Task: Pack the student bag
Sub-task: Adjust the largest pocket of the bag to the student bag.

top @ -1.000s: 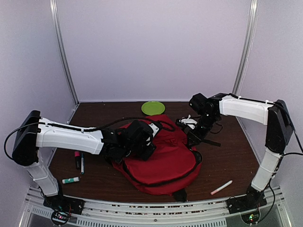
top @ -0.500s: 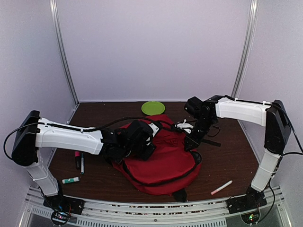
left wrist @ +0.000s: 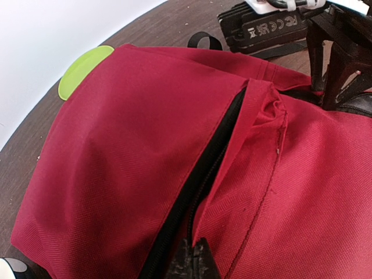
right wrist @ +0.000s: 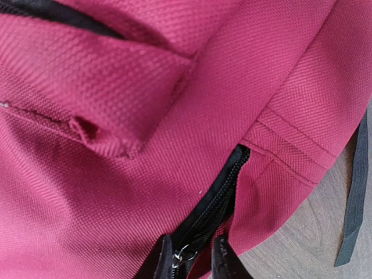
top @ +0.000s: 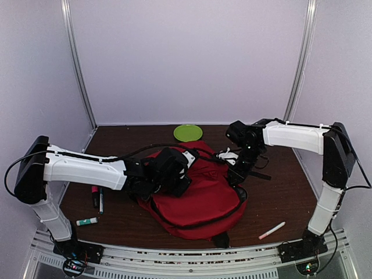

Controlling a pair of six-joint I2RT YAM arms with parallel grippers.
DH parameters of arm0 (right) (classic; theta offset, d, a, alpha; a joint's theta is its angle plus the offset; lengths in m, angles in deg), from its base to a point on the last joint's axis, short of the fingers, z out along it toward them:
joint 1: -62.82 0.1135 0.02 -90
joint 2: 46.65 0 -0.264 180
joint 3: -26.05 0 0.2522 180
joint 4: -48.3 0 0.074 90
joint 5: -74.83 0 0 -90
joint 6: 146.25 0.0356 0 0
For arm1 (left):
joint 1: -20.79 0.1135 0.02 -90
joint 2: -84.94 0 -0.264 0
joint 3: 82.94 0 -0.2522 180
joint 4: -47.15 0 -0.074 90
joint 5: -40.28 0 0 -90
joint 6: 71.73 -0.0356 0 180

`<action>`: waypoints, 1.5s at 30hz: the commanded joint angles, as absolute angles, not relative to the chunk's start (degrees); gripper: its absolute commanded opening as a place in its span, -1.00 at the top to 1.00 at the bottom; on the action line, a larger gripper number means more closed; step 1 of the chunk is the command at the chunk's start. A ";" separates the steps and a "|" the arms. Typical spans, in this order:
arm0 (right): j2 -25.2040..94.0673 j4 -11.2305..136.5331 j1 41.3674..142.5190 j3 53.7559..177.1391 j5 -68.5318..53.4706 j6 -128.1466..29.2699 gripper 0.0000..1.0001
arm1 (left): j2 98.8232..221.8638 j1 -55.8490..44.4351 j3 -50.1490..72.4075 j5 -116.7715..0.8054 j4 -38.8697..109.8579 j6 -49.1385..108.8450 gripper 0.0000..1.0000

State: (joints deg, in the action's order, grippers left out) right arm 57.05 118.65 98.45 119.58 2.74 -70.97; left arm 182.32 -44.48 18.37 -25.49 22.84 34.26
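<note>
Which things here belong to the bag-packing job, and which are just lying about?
Job: student bag; left gripper and right gripper, both at its zippers.
Lying about: green plate, pink marker, dark pen, glue stick, white pen; none touched.

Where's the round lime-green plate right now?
In the top view, the round lime-green plate lies at the far middle of the brown table, just behind the large red fabric backpack.

The left hand (left wrist: 192,260) showed only its fingertips, cut off by the left wrist view's lower edge (whether they pinched anything was unclear). The right hand (right wrist: 189,258) was likewise cropped, and the student bag (right wrist: 145,116) filled most of that view, its inside hidden.
</note>
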 commanded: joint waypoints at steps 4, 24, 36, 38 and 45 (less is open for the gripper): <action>59.66 117.84 98.24 119.62 0.78 -70.26 0.45 | 180.91 -44.77 18.96 -25.21 24.16 34.98 1.00; 49.36 107.79 94.01 112.21 17.65 -74.52 1.00 | 180.56 -44.95 19.71 -22.93 24.27 34.87 1.00; 41.81 109.64 93.92 106.00 18.72 -78.34 0.99 | 181.72 -44.86 18.49 -22.42 24.10 34.01 1.00; 44.75 109.54 93.93 108.59 16.46 -76.79 0.82 | 181.97 -44.86 18.80 -23.44 23.61 34.07 1.00; 53.45 107.35 94.10 115.31 10.21 -72.46 0.51 | 180.28 -44.95 22.03 -27.22 24.42 32.66 1.00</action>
State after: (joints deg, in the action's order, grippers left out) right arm 50.60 108.64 93.80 111.80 14.89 -74.82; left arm 182.28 -44.57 19.97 -25.21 24.33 33.72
